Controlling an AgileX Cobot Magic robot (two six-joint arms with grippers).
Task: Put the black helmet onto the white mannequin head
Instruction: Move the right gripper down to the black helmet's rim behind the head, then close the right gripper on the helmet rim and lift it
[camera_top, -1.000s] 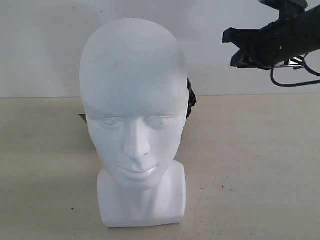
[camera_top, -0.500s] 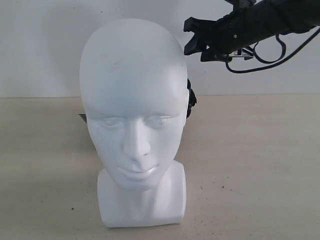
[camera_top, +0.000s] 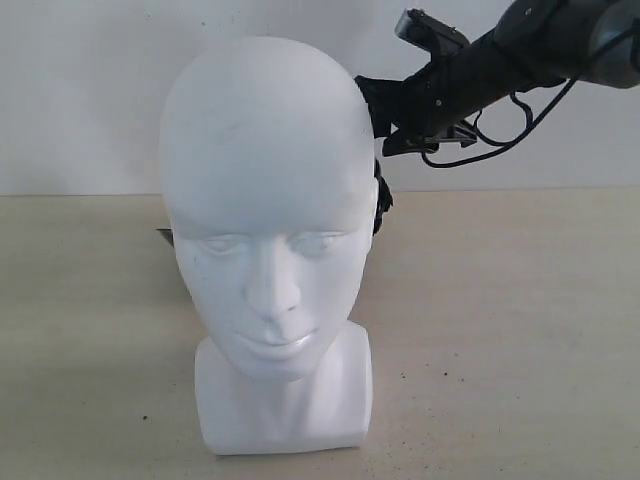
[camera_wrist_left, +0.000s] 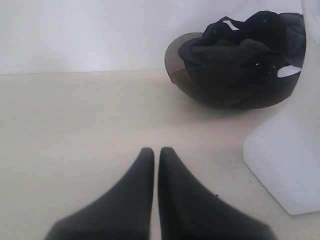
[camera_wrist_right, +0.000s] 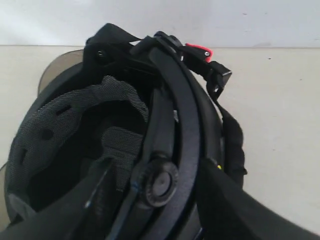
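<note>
Right pincer (camera_top: 375, 115) moved behind mannequin head (camera_top: 265, 200), above beige table (camera_top: 500, 320).

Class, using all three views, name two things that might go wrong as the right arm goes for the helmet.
1. The black helmet lies opening-up on its rounded shell, so it may rock or slide when the right gripper closes on its rim.
2. The white mannequin head stands close beside it; swinging the helmet up could knock the head over.
</note>
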